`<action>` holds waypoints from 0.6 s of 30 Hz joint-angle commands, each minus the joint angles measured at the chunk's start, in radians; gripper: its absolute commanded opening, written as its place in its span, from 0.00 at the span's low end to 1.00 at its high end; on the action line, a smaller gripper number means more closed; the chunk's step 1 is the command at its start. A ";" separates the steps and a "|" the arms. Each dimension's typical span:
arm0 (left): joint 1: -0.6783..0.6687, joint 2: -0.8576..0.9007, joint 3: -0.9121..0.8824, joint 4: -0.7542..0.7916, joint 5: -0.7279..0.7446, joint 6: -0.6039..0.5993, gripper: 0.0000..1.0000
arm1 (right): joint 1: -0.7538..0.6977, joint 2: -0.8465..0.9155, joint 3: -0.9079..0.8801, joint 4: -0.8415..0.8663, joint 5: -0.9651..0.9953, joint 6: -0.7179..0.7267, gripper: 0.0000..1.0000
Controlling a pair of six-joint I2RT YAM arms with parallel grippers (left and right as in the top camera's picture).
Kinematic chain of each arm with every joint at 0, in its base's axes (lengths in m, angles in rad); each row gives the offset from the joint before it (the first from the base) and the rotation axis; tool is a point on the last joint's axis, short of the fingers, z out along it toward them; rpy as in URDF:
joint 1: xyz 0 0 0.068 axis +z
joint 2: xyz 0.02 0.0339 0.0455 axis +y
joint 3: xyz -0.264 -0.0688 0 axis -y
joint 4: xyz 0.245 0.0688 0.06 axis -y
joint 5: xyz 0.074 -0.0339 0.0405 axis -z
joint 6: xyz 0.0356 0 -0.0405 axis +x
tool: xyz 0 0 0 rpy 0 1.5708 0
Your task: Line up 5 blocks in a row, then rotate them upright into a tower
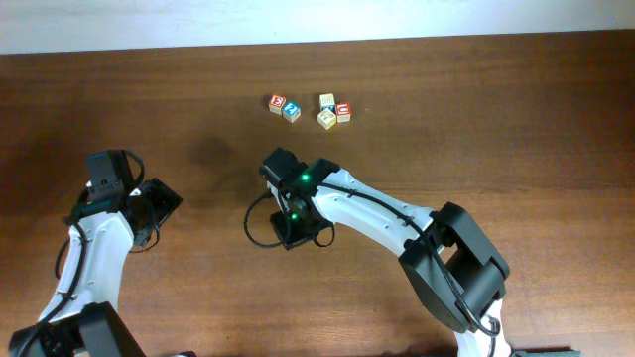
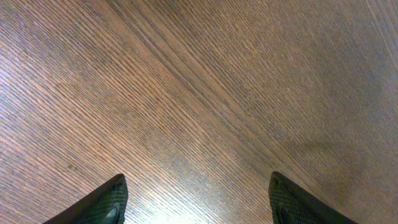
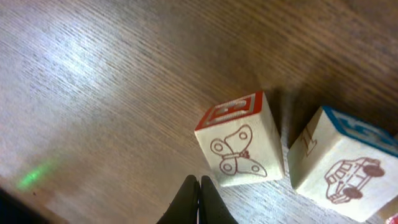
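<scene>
**Right fingers shut just short of another pair of blocks**

From overhead we count five small pale-wood alphabet blocks (image 1: 326, 100) towards the far side of the dark wood-grain table (image 1: 516, 119). Two sit together on the left and three are clustered just to their right. At that size we cannot read their letters.

The right wrist view shows another pair, which the right arm hides from overhead. A red-topped cube with a butterfly outline (image 3: 239, 140) stands just beside a blue-topped cube with a car drawing (image 3: 339, 165), which the frame edge cuts off. A shadowed gap hides whether they touch.

The right gripper (image 3: 199, 199) has its jaws pressed together on nothing. Its tips are near the butterfly face, and we cannot tell if they make contact.

The left gripper (image 2: 199, 205) has its jaws spread wide over bare table, well apart from the blocks, and only its fingertips show.
</scene>
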 commanded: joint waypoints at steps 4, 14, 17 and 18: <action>0.004 -0.013 0.000 -0.002 -0.007 0.019 0.70 | -0.007 0.016 0.027 -0.005 0.006 -0.036 0.04; 0.004 -0.013 0.000 -0.002 -0.007 0.019 0.70 | 0.002 0.016 0.027 0.014 0.003 -0.133 0.04; 0.004 -0.013 0.000 -0.013 -0.007 0.019 0.70 | 0.001 0.016 0.027 0.021 0.006 -0.191 0.04; 0.004 -0.013 0.000 -0.014 -0.006 0.018 0.70 | 0.001 0.016 0.027 0.022 0.006 -0.195 0.04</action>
